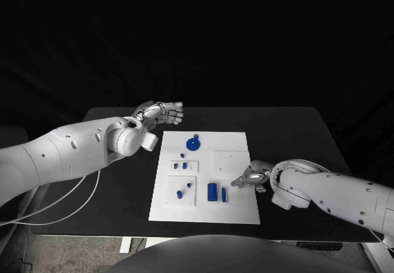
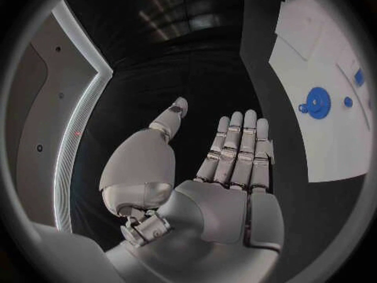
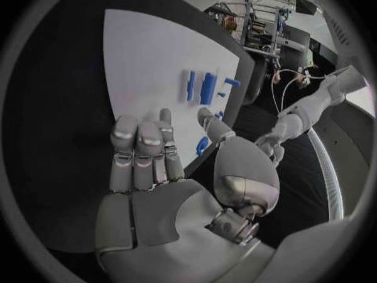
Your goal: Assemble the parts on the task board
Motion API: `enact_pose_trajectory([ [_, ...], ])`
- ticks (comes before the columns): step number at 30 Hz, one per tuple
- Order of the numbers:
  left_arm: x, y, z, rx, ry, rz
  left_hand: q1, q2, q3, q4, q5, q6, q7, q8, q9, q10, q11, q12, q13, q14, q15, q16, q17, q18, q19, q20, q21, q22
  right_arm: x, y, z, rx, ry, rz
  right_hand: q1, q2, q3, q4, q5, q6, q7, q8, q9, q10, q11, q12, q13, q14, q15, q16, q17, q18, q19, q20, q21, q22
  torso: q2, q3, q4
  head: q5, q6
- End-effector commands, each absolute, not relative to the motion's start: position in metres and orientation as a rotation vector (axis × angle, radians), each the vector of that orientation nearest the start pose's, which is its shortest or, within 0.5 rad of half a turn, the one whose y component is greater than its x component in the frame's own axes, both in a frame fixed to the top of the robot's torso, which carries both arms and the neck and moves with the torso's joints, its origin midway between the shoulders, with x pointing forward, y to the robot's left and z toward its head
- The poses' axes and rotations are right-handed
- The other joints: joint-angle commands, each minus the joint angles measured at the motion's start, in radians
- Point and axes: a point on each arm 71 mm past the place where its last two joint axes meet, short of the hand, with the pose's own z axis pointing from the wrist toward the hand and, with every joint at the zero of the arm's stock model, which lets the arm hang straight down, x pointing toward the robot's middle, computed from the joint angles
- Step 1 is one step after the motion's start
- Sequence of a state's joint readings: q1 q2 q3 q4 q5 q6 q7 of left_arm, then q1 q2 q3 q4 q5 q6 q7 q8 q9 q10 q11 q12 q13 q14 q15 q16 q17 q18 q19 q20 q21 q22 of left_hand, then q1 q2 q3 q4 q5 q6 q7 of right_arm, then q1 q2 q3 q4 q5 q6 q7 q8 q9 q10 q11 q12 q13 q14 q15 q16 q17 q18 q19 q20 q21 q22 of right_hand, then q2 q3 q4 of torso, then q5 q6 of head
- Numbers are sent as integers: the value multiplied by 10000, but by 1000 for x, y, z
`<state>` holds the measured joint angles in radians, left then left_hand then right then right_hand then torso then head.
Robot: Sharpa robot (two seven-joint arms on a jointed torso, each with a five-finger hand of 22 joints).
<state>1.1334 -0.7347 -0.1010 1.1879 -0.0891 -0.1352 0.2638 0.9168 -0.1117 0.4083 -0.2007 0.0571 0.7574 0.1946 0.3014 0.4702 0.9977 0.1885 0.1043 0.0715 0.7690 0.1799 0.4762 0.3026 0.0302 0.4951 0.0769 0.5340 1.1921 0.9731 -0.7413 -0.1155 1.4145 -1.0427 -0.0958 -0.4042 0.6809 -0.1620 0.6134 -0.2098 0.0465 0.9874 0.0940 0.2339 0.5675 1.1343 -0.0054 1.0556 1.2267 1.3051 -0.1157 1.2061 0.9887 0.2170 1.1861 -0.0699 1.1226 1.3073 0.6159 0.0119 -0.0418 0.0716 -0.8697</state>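
Reaching in from the near right edge, the right hand (image 1: 253, 177) hovers at the task board (image 1: 238, 213), fingers partly curled, thumb apart, holding nothing. The closest loose parts, a blue cylinder (image 1: 212, 191) and a slim blue pin (image 1: 223, 194), lie just beside it. My guess is one of these is next: best to come down square and pinch mid-length. Farther off sits the blue gear (image 1: 193, 143); beyond it, the left hand (image 1: 161, 113) waits empty, fingers together.

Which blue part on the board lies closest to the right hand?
The slim blue bar, beside the thicker blue cylinder; it lies nearest the right hand, on the cylinder's hand side.
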Motion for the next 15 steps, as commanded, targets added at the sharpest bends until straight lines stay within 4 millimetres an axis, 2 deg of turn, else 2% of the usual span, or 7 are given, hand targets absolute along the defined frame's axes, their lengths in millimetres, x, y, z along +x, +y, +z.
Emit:
enact_pose_trajectory([
  [1,521,252,-259,-11426,16102,-13326,-25,2,32,-12,-24,-33,23,56,-4,-3,-24,62,7,23,14,-23,30,199,15,38,-48,23,436,-195,-327,4153,22201,7725,57,-73,-17,69,36,-315,216,-67,-7,-71,82,-33,14,-11,95,-72,-16,448,-16,-50,-80,56,-10,10,-15,-20,157],
  [5,523,256,-258,-11489,15735,-13220,30,51,47,-46,-17,30,-5,106,6,74,-57,111,23,91,-9,0,74,198,33,27,-54,44,460,-202,-306,4713,20936,9051,252,194,-111,-42,131,-386,260,-72,23,-213,123,-83,1,-131,141,-217,-68,448,-159,-42,-213,25,-24,11,-22,-87,419],
  [7,526,257,-258,-11504,15592,-13158,98,105,62,-98,-7,117,-42,166,17,156,-92,162,35,140,-32,8,113,186,41,12,-66,66,480,-212,-296,5499,20121,9750,278,478,-568,-389,698,-450,283,-66,65,-380,156,-138,-15,-266,160,-360,-119,448,-376,26,-373,3,-45,20,-36,-113,576],
  [9,528,259,-259,-11522,15516,-13023,131,139,70,-124,-4,154,-61,191,19,206,-115,191,41,176,-51,16,136,176,46,2,-72,79,498,-221,-292,6563,19585,9986,375,668,-807,-640,855,-507,300,-74,86,-524,168,-233,-69,-419,174,-534,-193,447,-528,67,-529,-41,-98,31,-54,-119,742],
  [10,530,262,-259,-11540,15449,-12914,147,157,72,-139,-3,174,-72,205,19,232,-131,206,43,190,-62,17,148,168,50,-6,-77,86,507,-225,-290,7111,19257,10108,455,790,-894,-718,987,-567,372,-87,100,-769,197,-499,-234,-693,212,-917,-378,429,-831,162,-871,-176,-114,37,-62,-118,847],
  [12,532,262,-259,-11546,15365,-12799,185,184,76,-178,-2,240,-112,244,21,288,-186,237,46,186,-84,-5,167,149,58,-24,-87,103,520,-231,-289,7786,18785,10334,680,784,-962,-781,1092,-690,399,-130,103,-1018,272,-763,-420,-914,286,-1275,-559,427,-1115,280,-1225,-321,-165,58,-98,-99,1011],
  [15,537,266,-259,-11719,15151,-12686,231,205,83,-225,0,307,-196,282,15,311,-263,237,32,68,-128,-102,164,112,63,-51,-108,126,540,-241,-287,9122,17807,10732,994,868,-1021,-786,1420,-954,587,-215,116,-1799,494,-1726,-1139,-1822,536,-2215,-999,273,-2049,654,-2154,-657,-228,96,-153,-95,1300],
])
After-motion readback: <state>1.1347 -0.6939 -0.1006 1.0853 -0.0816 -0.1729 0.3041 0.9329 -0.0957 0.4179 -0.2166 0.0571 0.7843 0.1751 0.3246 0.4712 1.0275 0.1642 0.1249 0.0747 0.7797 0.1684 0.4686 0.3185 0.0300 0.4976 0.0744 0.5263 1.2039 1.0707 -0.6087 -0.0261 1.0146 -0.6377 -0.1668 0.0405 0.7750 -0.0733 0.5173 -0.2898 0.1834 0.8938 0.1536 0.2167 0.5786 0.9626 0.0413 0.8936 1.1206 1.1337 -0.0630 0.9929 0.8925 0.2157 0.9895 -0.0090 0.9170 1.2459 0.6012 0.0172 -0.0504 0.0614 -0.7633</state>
